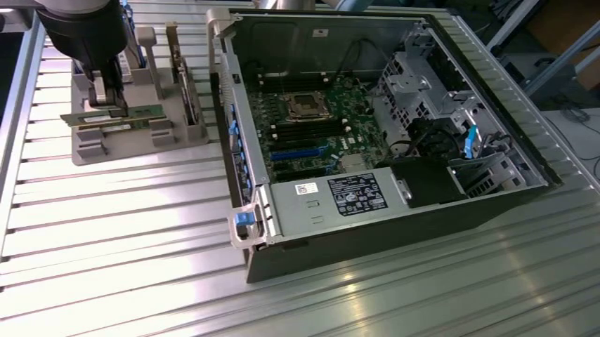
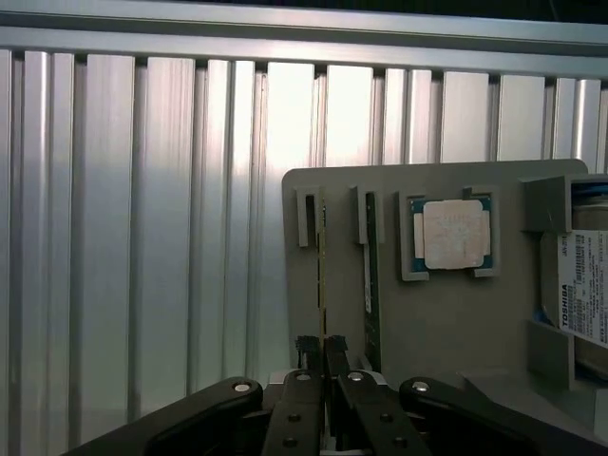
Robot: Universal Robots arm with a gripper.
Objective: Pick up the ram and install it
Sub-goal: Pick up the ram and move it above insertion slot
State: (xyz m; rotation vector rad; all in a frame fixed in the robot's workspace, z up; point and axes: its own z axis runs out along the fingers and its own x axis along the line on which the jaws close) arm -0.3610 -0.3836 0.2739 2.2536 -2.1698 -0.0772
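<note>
Ribbed metal table (image 1: 140, 232) is carrying a grey holder (image 1: 94, 151) where the pincer (image 2: 323, 351) is clamping narrowly mid-length on the ram (image 1: 140, 112), judged light, stiff, fragile.

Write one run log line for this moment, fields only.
gripper: shut on ram | ram: at grey holder | computer case: open

Oblique overview — wrist close above holder (image 2: 456, 328)

The only word that can be read is the brand "TOSHIBA", printed in dark letters running sideways on the white hard-drive label (image 2: 581, 285), well apart from the jaws; the small print on the power supply label (image 1: 356, 194) is illegible.
</note>
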